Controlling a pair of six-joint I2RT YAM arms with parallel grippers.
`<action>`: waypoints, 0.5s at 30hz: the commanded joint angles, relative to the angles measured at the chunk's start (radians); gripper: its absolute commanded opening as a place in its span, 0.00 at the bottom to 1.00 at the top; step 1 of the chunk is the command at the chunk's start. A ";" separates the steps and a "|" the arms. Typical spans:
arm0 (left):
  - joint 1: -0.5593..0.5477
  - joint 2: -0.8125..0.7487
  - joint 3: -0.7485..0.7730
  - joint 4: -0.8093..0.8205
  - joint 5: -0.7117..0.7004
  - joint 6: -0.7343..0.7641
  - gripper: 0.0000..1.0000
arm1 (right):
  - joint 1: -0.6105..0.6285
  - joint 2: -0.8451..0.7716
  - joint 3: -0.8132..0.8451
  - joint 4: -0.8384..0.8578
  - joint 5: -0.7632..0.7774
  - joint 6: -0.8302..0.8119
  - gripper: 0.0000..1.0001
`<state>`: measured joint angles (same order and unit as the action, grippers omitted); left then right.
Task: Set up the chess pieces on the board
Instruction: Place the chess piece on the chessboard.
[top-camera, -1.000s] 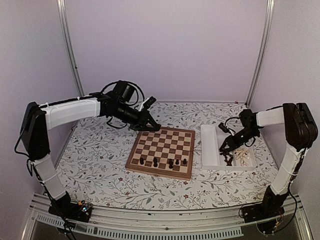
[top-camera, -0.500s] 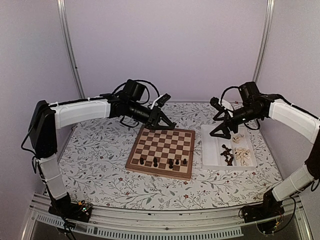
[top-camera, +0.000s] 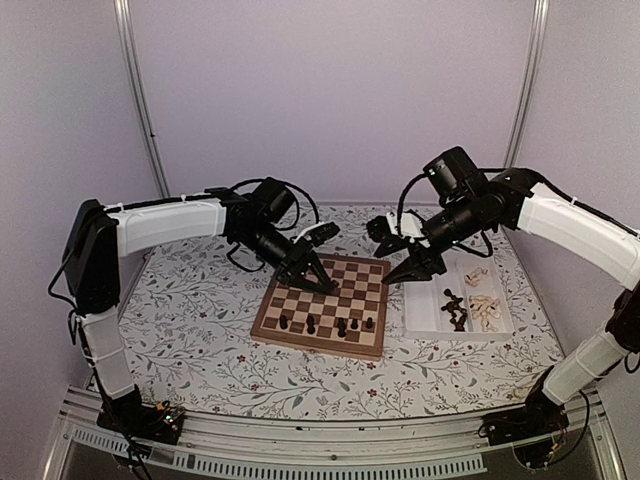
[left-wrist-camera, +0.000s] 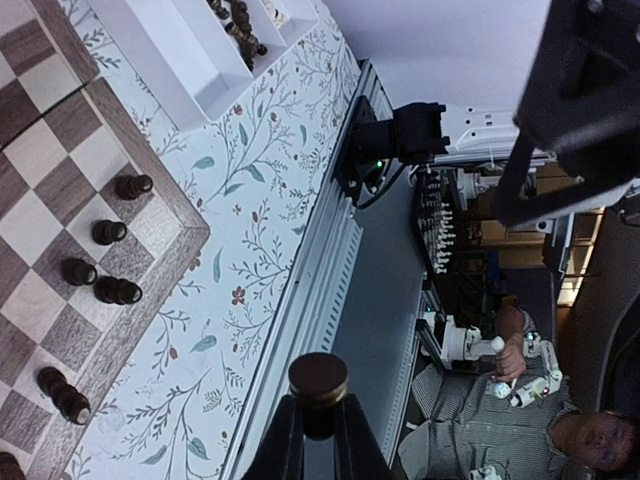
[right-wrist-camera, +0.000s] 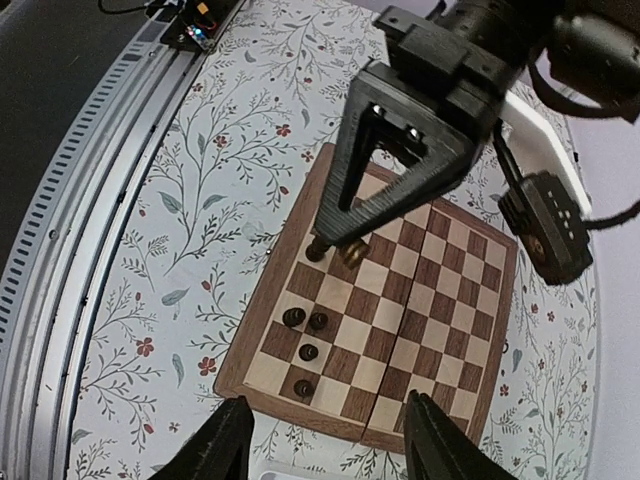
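None of the chess pieces (left-wrist-camera: 108, 231) on the board (top-camera: 345, 290) has shifted in the last second; what has changed is the arms. My left claw (left-wrist-camera: 318, 405), a second ago at the board's far left corner, now hangs over its far left squares. My right claw (right-wrist-camera: 328, 398) was down in the tray (top-camera: 422, 312); it has lifted out, swung left and now hovers by the board's far right corner, between board and tray.

I see a wooden board with dark brown and cream checks inside a tan border, and a fold seam across the middle. It lies mid-worktop (top-camera: 200, 330), on a pale cover printed with grey-green sprigs and small red flowers. Just right of the board is the tray: white, smooth and rectangular, split into compartments.

Through the left wrist camera I count five dark, turned, round-headed pieces whole along the board's near edge, and a sixth cut by the picture's edge. One more dark piece (left-wrist-camera: 318, 378), with a glossy ball top, is pinched in the left claw, which is closed narrow on it. My right claw stands moderately wide, with nothing between its two black fingers. The tray's right-hand compartments hold a heap of dark pieces (top-camera: 455, 310) and a heap of cream pieces (top-camera: 487, 312), too small for me to count.
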<state>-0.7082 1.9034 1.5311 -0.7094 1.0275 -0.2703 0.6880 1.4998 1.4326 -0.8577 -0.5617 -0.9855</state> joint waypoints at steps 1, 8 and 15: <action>-0.023 0.024 0.031 -0.084 0.070 0.053 0.00 | 0.115 0.035 0.040 0.007 0.172 -0.082 0.54; -0.048 0.046 0.056 -0.096 0.093 0.059 0.00 | 0.262 0.127 0.056 0.080 0.381 -0.085 0.50; -0.068 0.065 0.061 -0.099 0.104 0.061 0.00 | 0.309 0.183 0.061 0.107 0.439 -0.089 0.45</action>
<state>-0.7586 1.9388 1.5700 -0.7902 1.1042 -0.2295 0.9791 1.6672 1.4639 -0.7837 -0.1886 -1.0641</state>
